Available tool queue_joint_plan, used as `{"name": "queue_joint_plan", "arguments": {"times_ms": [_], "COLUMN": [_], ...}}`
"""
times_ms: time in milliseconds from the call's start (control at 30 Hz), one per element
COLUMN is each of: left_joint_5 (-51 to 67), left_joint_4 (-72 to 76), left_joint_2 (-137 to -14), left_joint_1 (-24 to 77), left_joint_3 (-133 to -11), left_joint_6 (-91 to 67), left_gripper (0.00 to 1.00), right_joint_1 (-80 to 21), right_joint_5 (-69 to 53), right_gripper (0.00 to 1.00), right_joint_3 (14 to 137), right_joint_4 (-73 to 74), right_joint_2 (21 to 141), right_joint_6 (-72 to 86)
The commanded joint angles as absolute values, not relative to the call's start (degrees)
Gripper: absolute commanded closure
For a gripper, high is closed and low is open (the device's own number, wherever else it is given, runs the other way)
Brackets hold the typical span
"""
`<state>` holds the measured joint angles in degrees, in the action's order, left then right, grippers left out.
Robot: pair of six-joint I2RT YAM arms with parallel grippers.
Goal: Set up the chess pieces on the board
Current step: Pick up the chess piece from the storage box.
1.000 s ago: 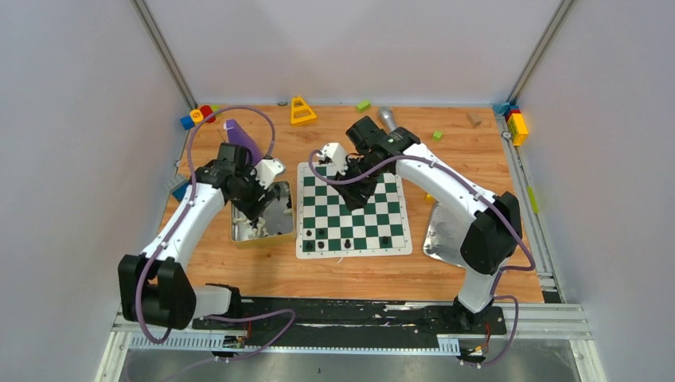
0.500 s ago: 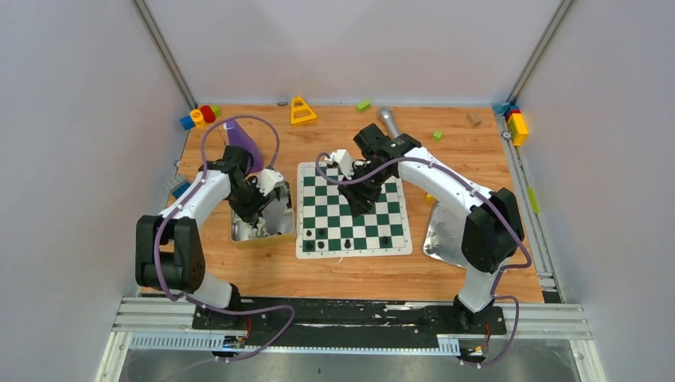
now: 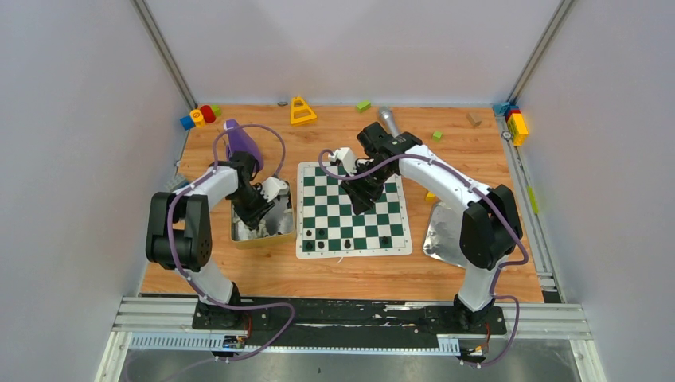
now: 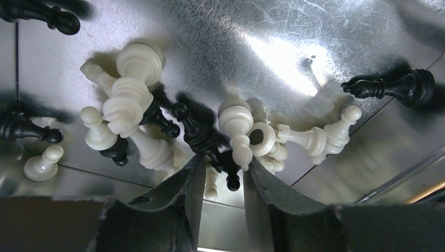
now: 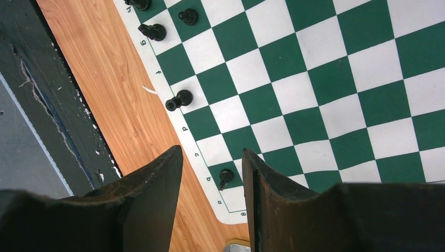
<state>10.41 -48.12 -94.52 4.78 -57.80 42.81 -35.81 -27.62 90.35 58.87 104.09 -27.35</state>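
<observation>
The green and white board lies mid-table, with several black chess pieces standing in its near rows. Many loose black and cream pieces lie in a heap in a shiny metal tray left of the board. My left gripper is down in that tray. It is open, its fingers either side of a lying black piece and a cream one. My right gripper is open and empty above the board; a black pawn stands below, seen between its fingers.
A purple object stands behind the tray. A yellow triangle toy, a silver cylinder and coloured blocks lie along the back. A flat metal tray lies right of the board.
The left arm's elbow has swung in towards the tray while its gripper came down among the pieces. The right gripper has shifted slightly over the board.
</observation>
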Motion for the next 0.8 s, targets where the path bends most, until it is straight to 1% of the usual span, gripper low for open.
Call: {"name": "queue_joint_plan", "arguments": {"times_ms": [0, 100, 167, 300, 367, 500, 767], "left_joint_5": [11.1, 10.48, 10.46, 11.07, 11.58, 12.86, 13.57], "left_joint_4": [-47.62, -47.24, -47.05, -46.61, -46.59, -46.38, -48.15], "left_joint_2": [-95.85, -96.28, -96.32, -94.88, -93.37, -90.26, -86.13], "left_joint_1": [4.42, 4.46, 4.42, 4.39, 4.33, 3.73, 3.25], "left_joint_3": [-58.98, -58.69, -58.63, -59.05, -59.7, -60.9, -62.94], "left_joint_6": [44.06, 44.04, 44.01, 43.4, 42.82, 41.86, 41.59], "left_gripper": [0.61, 0.62, 0.66, 0.76, 0.84, 0.91, 0.95], "right_joint_1": [-35.6, -35.57, -35.59, -35.48, -35.56, -35.5, -35.5], "right_joint_5": [-29.36, -29.44, -29.44, -29.44, -29.37, -29.27, -29.92], "right_gripper": [0.54, 0.54, 0.54, 0.54, 0.55, 0.55, 0.56], "right_joint_3": [91.01, 90.95, 90.97, 90.97, 90.97, 91.05, 92.4], "right_joint_4": [57.29, 57.26, 57.27, 57.25, 57.25, 57.24, 57.3], "right_joint_2": [104.24, 104.24, 104.33, 104.18, 104.08, 103.97, 104.53], "right_joint_6": [-28.49, -28.48, -28.43, -28.42, -28.46, -28.48, -28.54]}}
